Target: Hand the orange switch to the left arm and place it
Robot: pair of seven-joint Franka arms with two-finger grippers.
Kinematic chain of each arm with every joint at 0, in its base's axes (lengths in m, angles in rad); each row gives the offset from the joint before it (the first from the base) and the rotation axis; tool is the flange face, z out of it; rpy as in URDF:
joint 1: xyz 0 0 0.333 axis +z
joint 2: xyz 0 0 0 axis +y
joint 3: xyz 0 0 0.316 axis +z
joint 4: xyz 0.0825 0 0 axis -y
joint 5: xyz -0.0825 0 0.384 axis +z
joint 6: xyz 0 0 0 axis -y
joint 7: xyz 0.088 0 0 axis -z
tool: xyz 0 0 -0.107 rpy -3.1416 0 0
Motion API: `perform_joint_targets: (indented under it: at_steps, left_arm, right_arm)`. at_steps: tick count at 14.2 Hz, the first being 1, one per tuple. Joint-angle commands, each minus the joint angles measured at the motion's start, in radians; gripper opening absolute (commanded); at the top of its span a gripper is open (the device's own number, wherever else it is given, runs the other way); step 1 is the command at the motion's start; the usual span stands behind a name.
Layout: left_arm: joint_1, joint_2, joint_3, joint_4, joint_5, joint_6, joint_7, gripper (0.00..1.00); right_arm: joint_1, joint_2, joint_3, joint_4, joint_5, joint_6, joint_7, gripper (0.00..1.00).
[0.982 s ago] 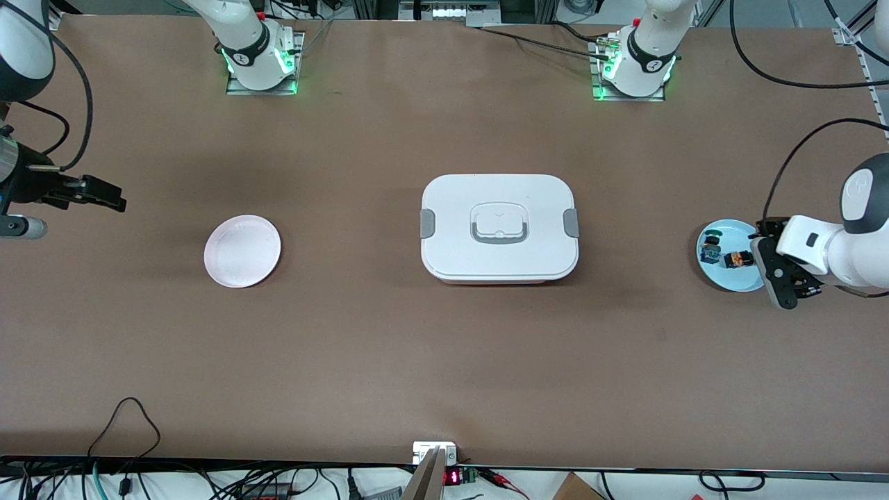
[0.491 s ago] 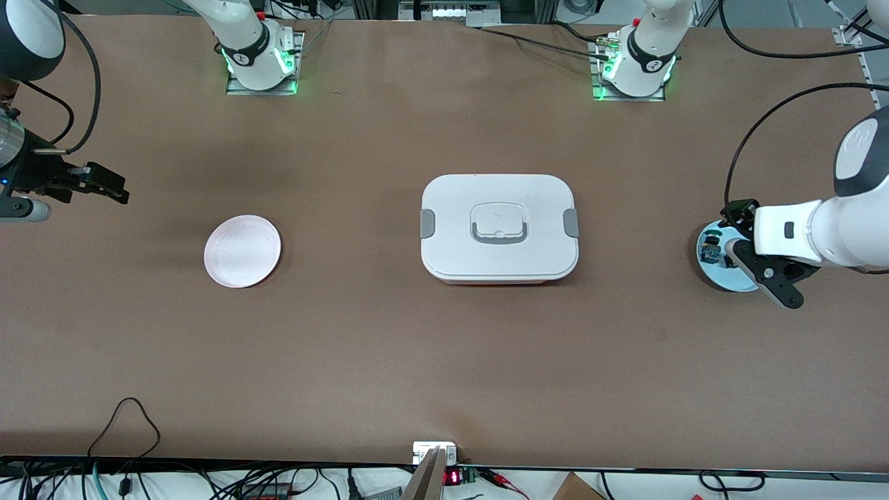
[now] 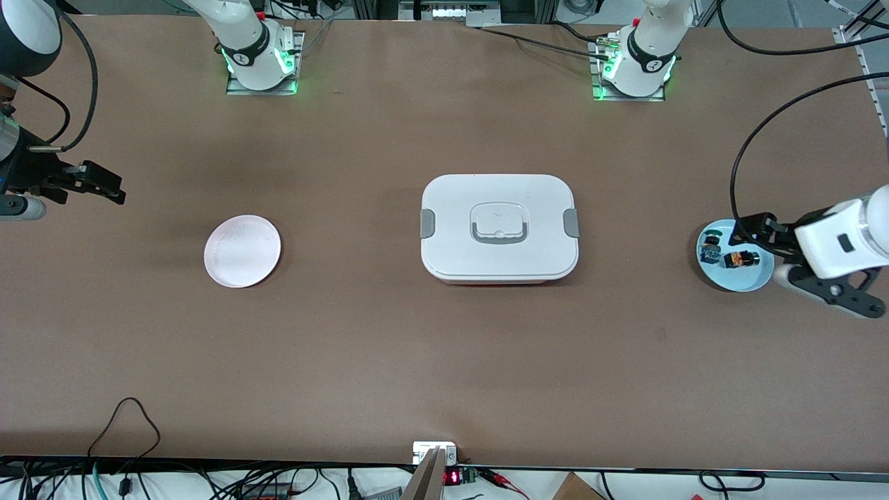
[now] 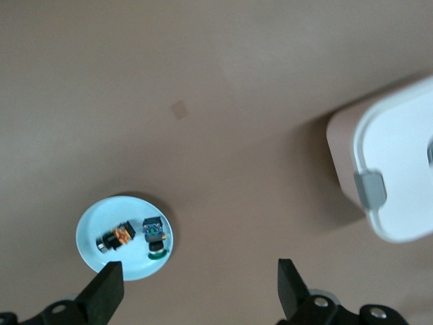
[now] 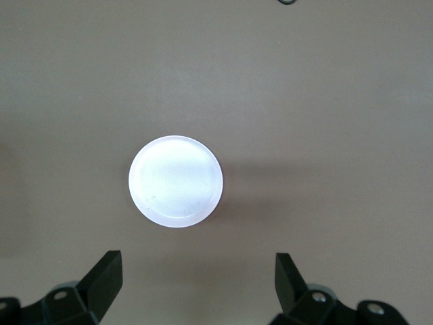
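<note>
**benchwatcher:** quick rundown, clock face laid flat on the bench (image 3: pixel 444 361), 12 at the robot bases, 6 at the front camera; biggest stuff first. The left arm (image 3: pixel 844 243) comes in at the 3 o'clock end; its left gripper (image 4: pixel 196 301) hangs up in the air over the edge of a light blue plate (image 3: pixel 750 281), fingers spread wide apart, nothing between them. The right arm (image 3: pixel 21 42) is out at the 9 o'clock end; the right gripper (image 5: pixel 196 291) is over bare bench at roughly 10 o'clock from a pale pink plate (image 3: pixel 242 251), fingers also wide apart and holding nothing.

**solderfan:** and the box?

**benchwatcher:** the box (image 3: pixel 499 208) sits dead centre, lid on, grey clips at its 3 and 9 o'clock sides; pink plate well off at its 9 o'clock, blue plate well off at its 3 o'clock; nothing touches it.

**solderfan:** where's the little switch tho

**benchwatcher:** the orange switch (image 3: pixel 740 259) is lying on the blue plate, near the plate's middle; a blue-and-green switch (image 3: pixel 709 251) lies just beside it at its 9 o'clock, same plate; can't tell if the two actually touch. Neither gripper is on either one.
</note>
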Motion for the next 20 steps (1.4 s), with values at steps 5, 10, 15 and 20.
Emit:
perform_joint_targets:
  at_steps: [5, 10, 15, 20]
  left_arm:
    - [-0.443, -0.335, 0.685, -0.28, -0.333, 0.194, -0.161, 1.0]
    - [-0.574, -0.565, 0.793, -0.548, -0.31, 0.253, -0.155, 1.0]
    - [-0.567, -0.583, 0.801, -0.568, -0.308, 0.266, -0.118, 1.0]
    - [-0.562, -0.576, 0.798, -0.574, -0.307, 0.266, -0.115, 1.0]
  right_arm:
    - [-0.002, -0.008, 0.007, 0.048, -0.003, -0.045, 0.001, 1.0]
    - [-0.003, -0.01, 0.005, 0.063, -0.004, -0.088, 0.0, 1.0]
    - [-0.003, -0.011, 0.005, 0.063, -0.006, -0.094, 0.0, 1.0]
    - [-0.005, -0.011, 0.001, 0.063, -0.012, -0.118, -0.002, 1.0]
